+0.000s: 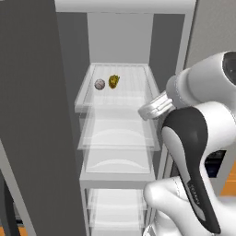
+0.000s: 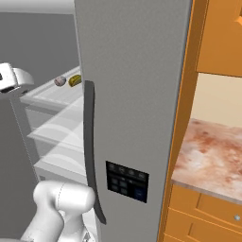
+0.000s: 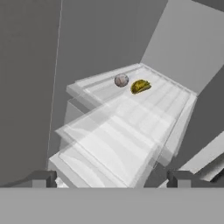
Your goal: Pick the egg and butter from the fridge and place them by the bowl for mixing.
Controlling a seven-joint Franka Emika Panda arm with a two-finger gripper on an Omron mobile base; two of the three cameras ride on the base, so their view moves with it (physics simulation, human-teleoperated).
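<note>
I'm facing into the open fridge (image 1: 120,37) with my gripper (image 3: 111,179) spread wide and holding nothing, its two tips standing well apart at the near edge of the hand view. Ahead of the gripper and well beyond its reach, on the top translucent shelf (image 3: 144,113), the egg (image 3: 121,80) is sitting just beside the butter (image 3: 140,86); from the hand, the egg lies a little left of the butter. From the left base view the same pair, egg (image 1: 99,84) and butter (image 1: 113,81), are resting toward the back of that shelf. I'm judging this as the approach to the first pick. Next I'm needing to reach forward over the shelf, centre one item between the tips, then close.
</note>
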